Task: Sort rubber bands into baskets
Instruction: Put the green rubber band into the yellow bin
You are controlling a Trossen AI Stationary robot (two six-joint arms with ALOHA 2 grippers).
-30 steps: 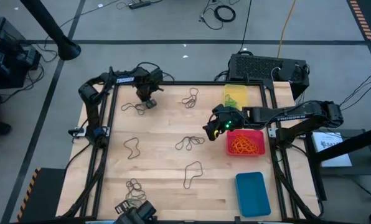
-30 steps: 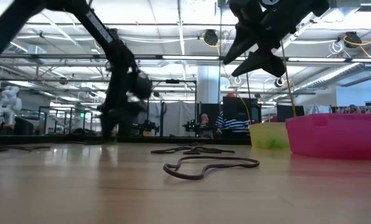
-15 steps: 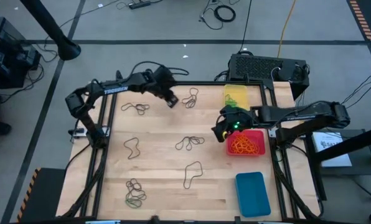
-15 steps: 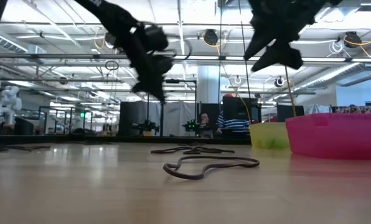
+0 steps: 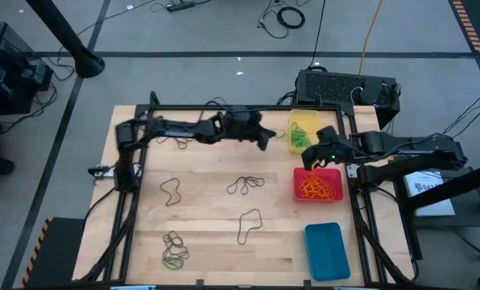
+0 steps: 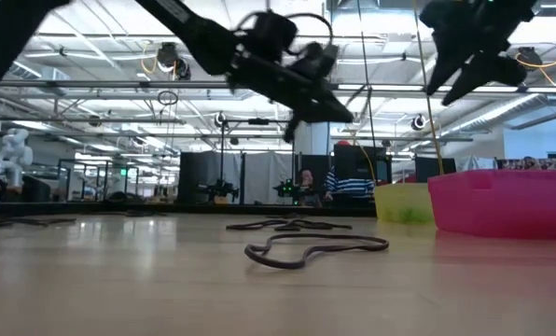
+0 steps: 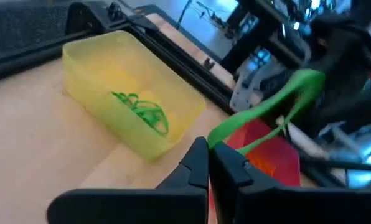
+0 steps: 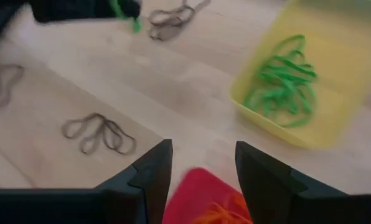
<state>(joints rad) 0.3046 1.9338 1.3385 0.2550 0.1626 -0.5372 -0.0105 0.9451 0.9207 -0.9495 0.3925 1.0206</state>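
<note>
My left gripper (image 5: 264,140) hangs over the table's far middle, just left of the yellow basket (image 5: 303,129), and is shut on a green rubber band (image 7: 260,112). The yellow basket holds green rubber bands (image 7: 142,109). The red basket (image 5: 317,185) holds orange ones, and the blue basket (image 5: 327,250) stands at the near right. My right gripper (image 5: 311,158) stands open in the air between the yellow and red baskets, holding nothing. Dark rubber bands (image 5: 246,185) lie loose on the wood. My left gripper pinches one end of the green loop (image 7: 218,134) between its two fingertips (image 7: 198,163). The fingers come nearly level from the table's left. The rest of the loop sticks out beyond them toward the baskets, lifted clear of the table.
More dark bands lie at the far middle (image 5: 246,125), far left (image 5: 175,138), left (image 5: 171,191), near middle (image 5: 250,225) and near left (image 5: 174,250). A black box (image 5: 345,89) stands behind the yellow basket. A black frame (image 5: 224,107) rims the table.
My left gripper has swung from the table's far left toward the yellow basket, rising and tipping from pointing down to nearly level, and has stayed shut. My right gripper has drawn back toward the right edge and risen, still open.
</note>
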